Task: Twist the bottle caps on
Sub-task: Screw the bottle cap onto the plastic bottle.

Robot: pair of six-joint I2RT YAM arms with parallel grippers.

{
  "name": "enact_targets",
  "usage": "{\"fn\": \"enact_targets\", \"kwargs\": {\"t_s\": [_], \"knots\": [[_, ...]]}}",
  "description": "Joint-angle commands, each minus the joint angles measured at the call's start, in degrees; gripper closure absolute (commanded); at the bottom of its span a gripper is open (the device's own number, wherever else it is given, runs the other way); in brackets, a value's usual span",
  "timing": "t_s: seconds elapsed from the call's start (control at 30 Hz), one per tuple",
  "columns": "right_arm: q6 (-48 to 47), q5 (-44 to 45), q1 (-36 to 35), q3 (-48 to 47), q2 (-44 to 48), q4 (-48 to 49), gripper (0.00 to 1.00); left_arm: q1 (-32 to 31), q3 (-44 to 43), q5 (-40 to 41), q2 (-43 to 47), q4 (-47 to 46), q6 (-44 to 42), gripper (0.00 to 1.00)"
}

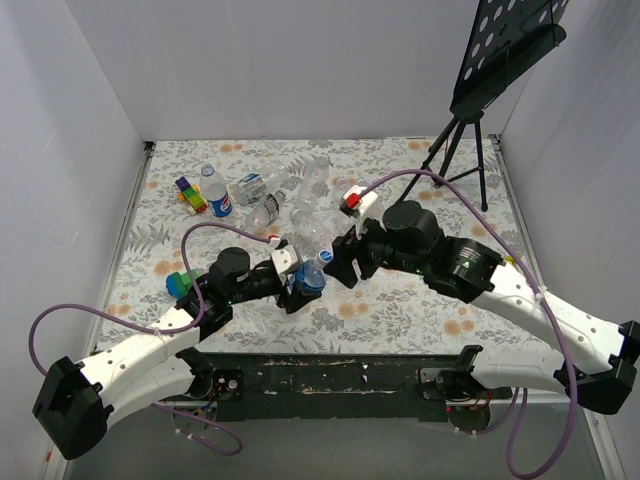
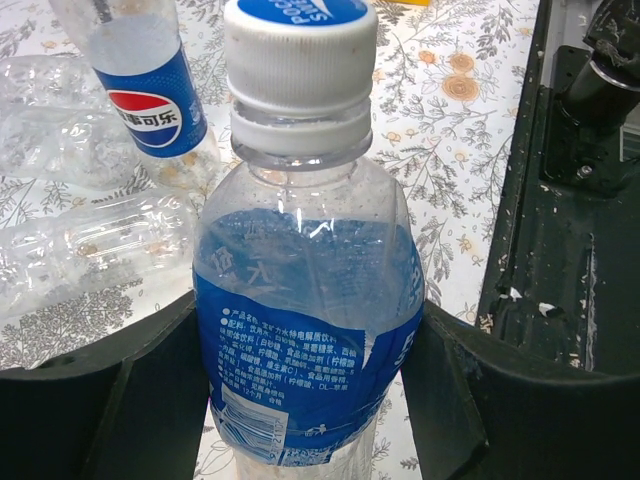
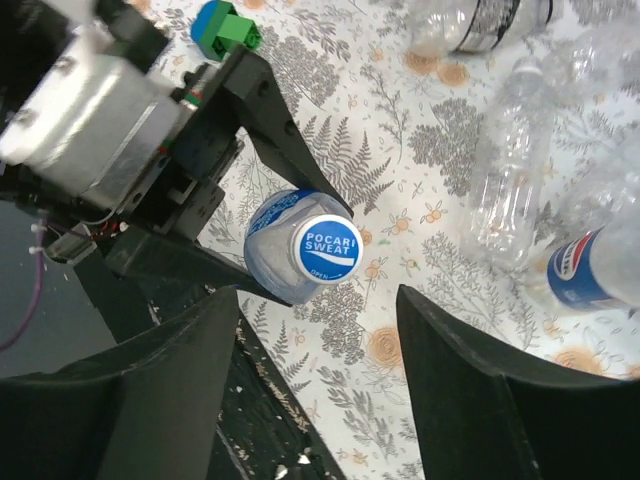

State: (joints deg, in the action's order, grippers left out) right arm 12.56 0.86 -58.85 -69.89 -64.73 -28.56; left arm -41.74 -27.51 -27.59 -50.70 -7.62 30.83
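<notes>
Floral tabletop [image 1: 420,310], white walls around. Left fingers [image 2: 110,400] clamp labelled bottle [image 2: 300,240] from both sides, over front middle of tabletop. Blue-and-white cap [image 2: 300,60] sits on bottle neck. Right fingers [image 3: 470,380] spread apart, drawn back from cap, not touching it. More bottles [image 1: 300,195] lie in heap further back.

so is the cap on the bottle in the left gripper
On: the blue-topped white plastic cap sits over the neck of the clear blue-labelled plastic bottle held in the left gripper. How tightly, cannot tell.
</notes>
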Motion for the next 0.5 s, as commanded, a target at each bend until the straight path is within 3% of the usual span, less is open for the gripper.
{"fn": "enact_targets", "kwargs": {"t_s": [0.0, 0.2, 0.47], "knots": [[-12.4, -5.4, 0.9, -3.1, 4.3, 0.7, 0.25, 0.0, -2.6, -3.8, 0.1, 0.9, -0.9, 1.00], [-28.3, -20.3, 5.1, -2.3, 5.8, 0.1, 0.25, 0.1, -3.0, -16.4, -1.3, 0.8, -1.2, 1.00], [-42.8, -34.8, 6.0, -0.6, 5.8, -3.0, 0.28, 0.0, -3.4, -22.1, -2.4, 1.1, -1.3, 1.00]]}}
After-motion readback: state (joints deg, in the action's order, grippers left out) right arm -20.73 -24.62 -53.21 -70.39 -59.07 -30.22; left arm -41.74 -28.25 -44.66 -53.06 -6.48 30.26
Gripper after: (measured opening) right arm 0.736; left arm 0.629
